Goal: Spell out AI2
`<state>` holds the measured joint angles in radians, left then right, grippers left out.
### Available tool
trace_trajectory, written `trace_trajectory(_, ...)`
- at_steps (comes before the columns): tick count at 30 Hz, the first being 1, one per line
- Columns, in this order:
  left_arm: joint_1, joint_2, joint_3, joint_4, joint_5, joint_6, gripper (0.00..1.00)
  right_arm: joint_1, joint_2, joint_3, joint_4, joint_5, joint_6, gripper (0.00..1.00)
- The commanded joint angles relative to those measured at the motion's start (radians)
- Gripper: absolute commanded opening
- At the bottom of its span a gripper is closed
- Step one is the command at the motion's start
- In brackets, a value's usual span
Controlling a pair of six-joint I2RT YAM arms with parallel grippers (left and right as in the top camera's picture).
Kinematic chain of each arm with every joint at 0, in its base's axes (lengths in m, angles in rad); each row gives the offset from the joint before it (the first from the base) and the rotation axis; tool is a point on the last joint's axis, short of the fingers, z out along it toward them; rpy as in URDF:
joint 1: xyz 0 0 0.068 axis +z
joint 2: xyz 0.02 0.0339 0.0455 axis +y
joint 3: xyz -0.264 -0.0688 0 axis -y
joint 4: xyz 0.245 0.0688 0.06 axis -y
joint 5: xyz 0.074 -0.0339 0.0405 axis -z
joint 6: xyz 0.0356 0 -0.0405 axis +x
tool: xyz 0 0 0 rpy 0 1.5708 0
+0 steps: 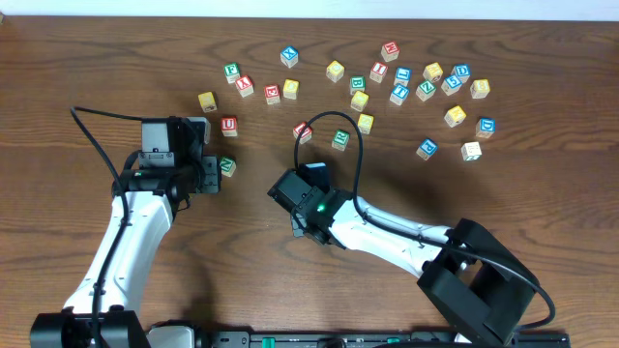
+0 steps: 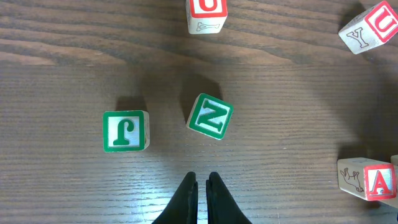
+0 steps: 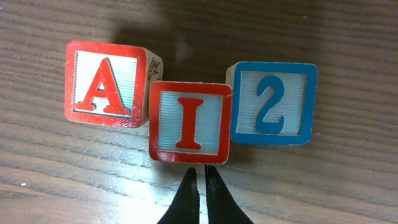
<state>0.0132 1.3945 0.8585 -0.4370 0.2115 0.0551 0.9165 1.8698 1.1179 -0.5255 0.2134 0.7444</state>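
Dark wooden tabletop (image 3: 56,186) carries red-faced wooden A cube (image 3: 106,84), red I cube (image 3: 189,122) and blue 2 cube (image 3: 272,102) abutting to spell AI2, while left tool (image 2: 202,179) and right tool (image 3: 200,173) sit pinched together, empty.

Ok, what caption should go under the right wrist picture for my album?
Blocks A, I and 2 side by side on the table, with the shut jaws just below the I.
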Motion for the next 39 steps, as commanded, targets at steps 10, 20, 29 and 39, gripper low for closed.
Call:
trace_trajectory(10, 0.003, 0.008, -0.005, 0.004, 0.005, -0.004, 0.07, -0.01, 0.014, -0.002, 0.013, 0.039, -0.021, 0.01)
trace_trajectory(20, 0.003, 0.008, -0.005, 0.004, 0.005, -0.004, 0.07, -0.01, 0.014, -0.003, 0.013, 0.043, -0.021, 0.01)
trace_trajectory(29, 0.003, 0.008, -0.005, 0.004, 0.005, -0.004, 0.07, -0.01, 0.014, -0.003, 0.01, 0.043, -0.032, 0.01)
trace_trajectory(39, 0.003, 0.008, -0.005, 0.004, 0.005, -0.004, 0.07, -0.013, 0.014, -0.003, 0.017, 0.05, -0.035, 0.01)
